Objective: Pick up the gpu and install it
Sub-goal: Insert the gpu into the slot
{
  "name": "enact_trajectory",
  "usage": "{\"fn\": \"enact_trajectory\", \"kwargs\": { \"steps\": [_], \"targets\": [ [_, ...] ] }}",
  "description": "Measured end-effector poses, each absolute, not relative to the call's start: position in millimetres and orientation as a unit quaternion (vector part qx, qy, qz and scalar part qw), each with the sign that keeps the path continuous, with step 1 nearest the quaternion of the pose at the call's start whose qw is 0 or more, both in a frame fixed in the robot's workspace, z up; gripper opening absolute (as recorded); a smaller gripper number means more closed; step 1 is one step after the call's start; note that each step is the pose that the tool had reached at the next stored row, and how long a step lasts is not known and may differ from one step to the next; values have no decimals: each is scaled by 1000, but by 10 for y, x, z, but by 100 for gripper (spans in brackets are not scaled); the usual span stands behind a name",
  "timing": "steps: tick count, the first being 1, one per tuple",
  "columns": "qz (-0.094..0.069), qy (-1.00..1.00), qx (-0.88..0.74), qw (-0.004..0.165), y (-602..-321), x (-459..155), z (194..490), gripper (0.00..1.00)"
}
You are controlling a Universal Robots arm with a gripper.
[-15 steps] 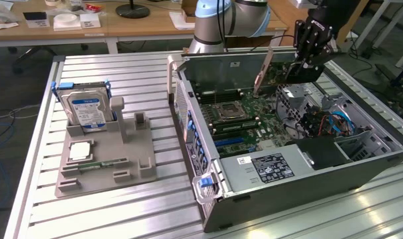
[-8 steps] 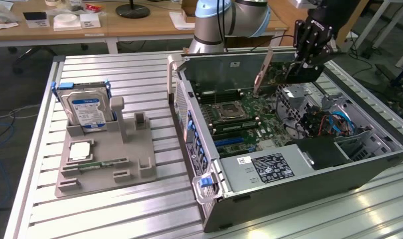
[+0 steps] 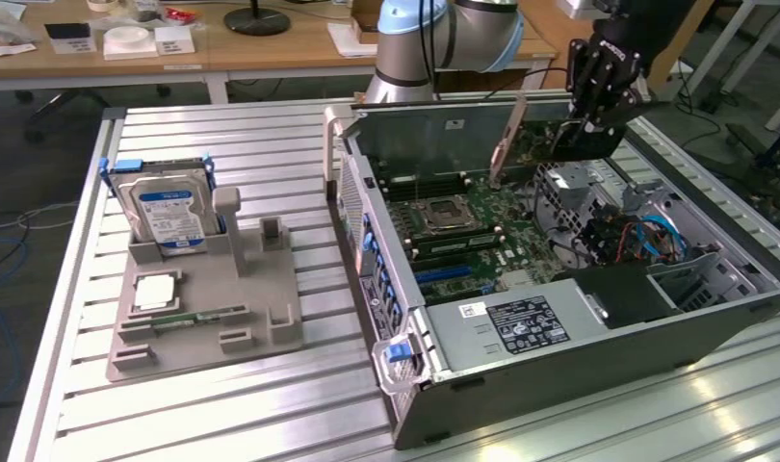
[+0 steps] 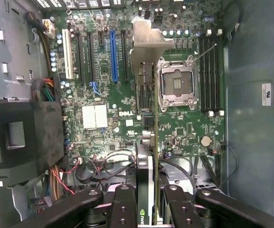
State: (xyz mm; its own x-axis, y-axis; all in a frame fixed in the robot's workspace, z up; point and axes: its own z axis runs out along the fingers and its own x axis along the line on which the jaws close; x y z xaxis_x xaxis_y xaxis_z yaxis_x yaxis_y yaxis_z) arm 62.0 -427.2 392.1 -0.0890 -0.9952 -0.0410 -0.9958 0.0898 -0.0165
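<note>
Between the jaws, edge-on gpu [image 4: 147,156]

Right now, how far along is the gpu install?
Done: the gpu is off the grey holder and up in the air. In hand: the gripper is shut on it, holding it edge-down over the motherboard inside the open computer case. Left: seating it. It hangs above the board, not pushed into any slot, the blue slot included.

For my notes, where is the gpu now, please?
The gpu hangs in the claw over the motherboard in the open computer case, on the exterior view's right.
</note>
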Motion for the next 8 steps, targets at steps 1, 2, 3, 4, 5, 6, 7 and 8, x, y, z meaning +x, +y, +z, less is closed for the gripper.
{"fn": "enact_trajectory", "kwargs": {
  "steps": [1, 2, 3, 4, 5, 6, 7, 8],
  "targets": [
    [6, 738, -675, 22, -4272, 612, 3916, 27],
    [5, 738, -675, 24, -4272, 603, 3911, 27],
    [4, 738, -675, 25, -4272, 598, 3909, 27],
    [4, 738, -675, 24, -4272, 598, 3909, 27],
    [4, 738, -675, 25, -4272, 598, 3909, 27],
    [4, 738, -675, 25, -4272, 598, 3908, 27],
    [4, 738, -675, 25, -4272, 597, 3907, 27],
    [4, 738, -675, 25, -4272, 597, 3907, 27]
  ]
}}
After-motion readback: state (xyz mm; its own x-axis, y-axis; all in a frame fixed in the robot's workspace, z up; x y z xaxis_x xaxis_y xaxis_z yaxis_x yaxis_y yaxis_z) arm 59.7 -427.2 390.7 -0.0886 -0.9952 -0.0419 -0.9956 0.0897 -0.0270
